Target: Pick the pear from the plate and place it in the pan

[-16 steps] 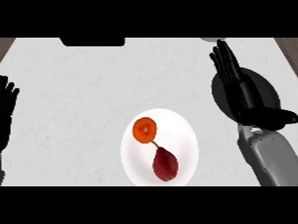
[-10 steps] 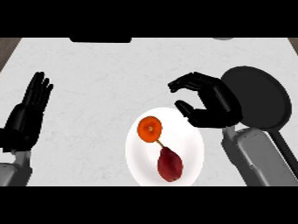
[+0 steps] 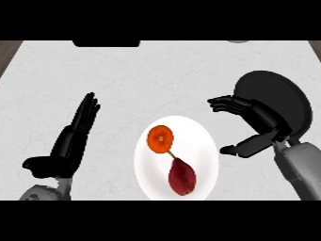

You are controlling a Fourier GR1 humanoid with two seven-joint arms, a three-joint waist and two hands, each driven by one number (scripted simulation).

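The dark red pear [image 3: 182, 175] lies on the white plate [image 3: 203, 141] beside an orange piece [image 3: 161, 138]. The right robot hand [image 3: 254, 123], fingers spread apart, hovers beside the plate, before the black pan [image 3: 274, 92]; the left robot hand [image 3: 76, 132] is held open left of the plate.

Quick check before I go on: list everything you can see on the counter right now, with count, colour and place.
plate: one, white, on the counter near the lower middle.
pear: one, dark red, on the plate's near half.
orange item: one, orange, on the plate's far half, thin stem toward the pear.
pan: one, black, right of the plate, partly behind the right hand.
counter: one, light grey.
left hand: one, black, open, left of the plate.
right hand: one, black, fingers spread, between plate and pan, holding nothing.
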